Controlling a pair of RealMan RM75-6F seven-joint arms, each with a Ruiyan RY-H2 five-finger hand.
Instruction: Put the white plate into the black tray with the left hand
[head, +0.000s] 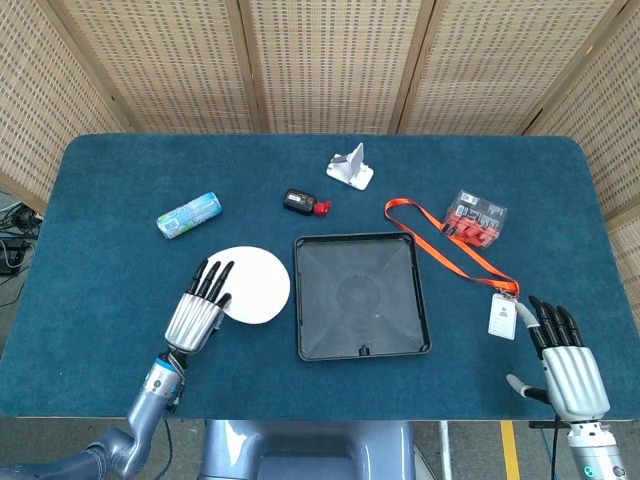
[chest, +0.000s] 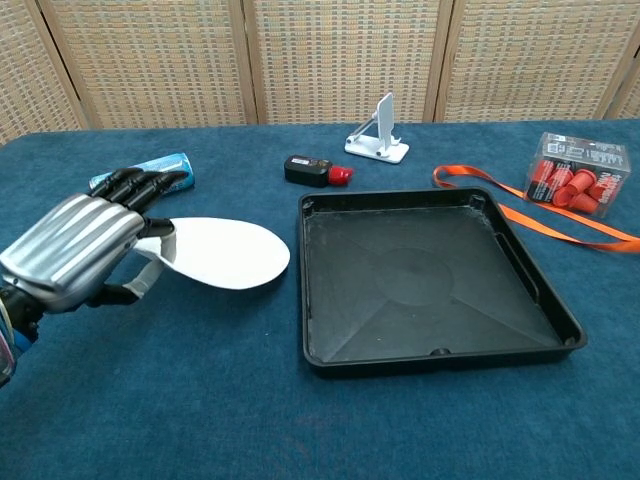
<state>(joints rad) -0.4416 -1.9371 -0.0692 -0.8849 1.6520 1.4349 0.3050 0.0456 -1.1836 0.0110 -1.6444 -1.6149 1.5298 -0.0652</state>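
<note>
left hand (chest: 85, 250) grips the white plate (chest: 228, 252) at its left edge, plate tilted and lifted off the table (head: 100, 250), just left of the black tray (head: 361, 295), not in it. right hand (head: 568, 365) at the near right table edge, fingers spread, holding nothing. table covered in dark blue cloth, woven wicker screens (head: 330, 60) behind. also on the table: green can (head: 188, 215), small black device with red end (head: 303, 202), white stand (head: 350, 166), orange lanyard (head: 450, 243) with badge (head: 502, 317), clear box of red pieces (head: 476, 217)
</note>
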